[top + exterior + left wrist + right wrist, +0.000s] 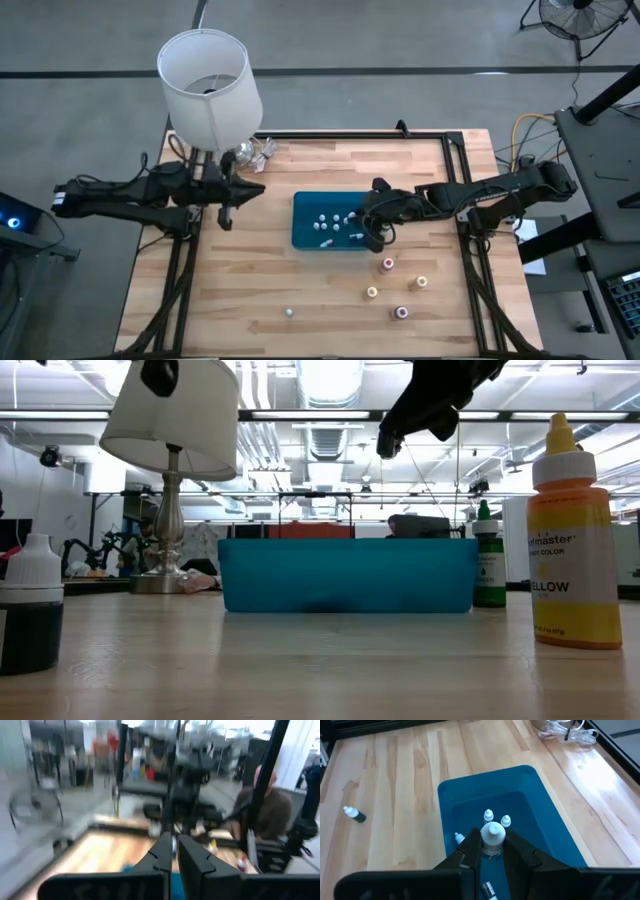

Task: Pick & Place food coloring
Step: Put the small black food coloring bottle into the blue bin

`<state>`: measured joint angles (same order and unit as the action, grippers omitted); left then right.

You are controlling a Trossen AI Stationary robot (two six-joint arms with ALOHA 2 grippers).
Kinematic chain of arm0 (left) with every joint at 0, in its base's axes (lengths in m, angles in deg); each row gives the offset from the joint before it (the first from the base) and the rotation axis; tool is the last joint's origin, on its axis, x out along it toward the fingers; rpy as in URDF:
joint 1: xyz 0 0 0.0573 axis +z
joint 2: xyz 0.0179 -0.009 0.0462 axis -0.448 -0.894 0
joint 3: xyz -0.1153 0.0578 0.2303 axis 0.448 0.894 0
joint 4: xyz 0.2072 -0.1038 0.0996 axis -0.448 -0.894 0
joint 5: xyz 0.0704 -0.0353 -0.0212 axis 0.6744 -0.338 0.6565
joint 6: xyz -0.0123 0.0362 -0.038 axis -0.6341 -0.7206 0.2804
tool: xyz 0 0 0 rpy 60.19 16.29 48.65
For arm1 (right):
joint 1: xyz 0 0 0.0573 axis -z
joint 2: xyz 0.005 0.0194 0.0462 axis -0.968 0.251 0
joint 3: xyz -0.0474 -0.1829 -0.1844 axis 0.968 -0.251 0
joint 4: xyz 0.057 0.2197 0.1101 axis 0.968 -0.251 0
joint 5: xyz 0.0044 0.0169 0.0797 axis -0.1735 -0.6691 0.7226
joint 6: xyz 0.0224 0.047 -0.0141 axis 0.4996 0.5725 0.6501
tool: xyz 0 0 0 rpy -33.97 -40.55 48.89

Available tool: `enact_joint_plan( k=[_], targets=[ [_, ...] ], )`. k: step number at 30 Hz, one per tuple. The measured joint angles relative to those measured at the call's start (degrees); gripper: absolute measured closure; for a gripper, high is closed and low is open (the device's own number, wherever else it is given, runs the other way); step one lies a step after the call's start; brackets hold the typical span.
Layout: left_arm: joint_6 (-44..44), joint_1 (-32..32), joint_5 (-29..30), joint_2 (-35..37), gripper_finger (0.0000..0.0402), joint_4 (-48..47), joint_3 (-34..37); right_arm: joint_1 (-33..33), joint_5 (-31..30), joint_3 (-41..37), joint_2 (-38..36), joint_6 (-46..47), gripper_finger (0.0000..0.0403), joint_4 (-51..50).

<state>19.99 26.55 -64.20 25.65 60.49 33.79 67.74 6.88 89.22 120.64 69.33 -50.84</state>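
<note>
The food coloring bottles are tiny, with white caps. Several lie inside the blue tray (305, 205), among them one bottle (488, 815) and another (505, 821). My right gripper (374, 228) hangs over the tray's right part, shut on one bottle (493, 833); in the low view it (430, 405) is well above the tray (345, 575). More bottles stand on the table right of and nearer than the tray: red (388, 265), orange (421, 282), yellow (372, 292), pink (400, 312). My left gripper (228, 208) waits shut beside the lamp. My right gripper pinches one small bottle between its two fingers (470, 851), by the body just behind the white cap (493, 845). The cap end sticks out past the fingertips. The bottle is lifted clear over the tray; the fingers hide its body.
A white-shaded lamp (208, 80) stands at the far left, with a coiled cord (262, 150) beside its base. A dark bottle (289, 312) stands alone near the table's near edge. In the low view a yellow bottle (565, 540) and a green one (488, 560) stand right of the tray.
</note>
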Motion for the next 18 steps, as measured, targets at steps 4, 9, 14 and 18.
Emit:
enact_joint_plan(
  k=[4,9,14,18],
  targets=[
    [-0.9,0.0,-0.5,2.0,0.0400,4.0,5.7,0.0,0.0,0.0,0.0,0.0,0.0358,0.2],
    [2.0,0.0,-4.9,6.7,0.0400,8.5,15.0,0.0,0.2,0.0,0.0,0.0,0.0358,0.2],
    [2.0,0.0,-4.3,12.8,0.0400,10.7,22.3,0.0,0.2,0.0,0.0,0.5,0.0358,0.2],
    [2.0,0.0,-3.9,17.4,0.0400,10.7,26.0,0.0,0.2,0.0,0.0,0.9,0.0358,0.2]
  ],
)
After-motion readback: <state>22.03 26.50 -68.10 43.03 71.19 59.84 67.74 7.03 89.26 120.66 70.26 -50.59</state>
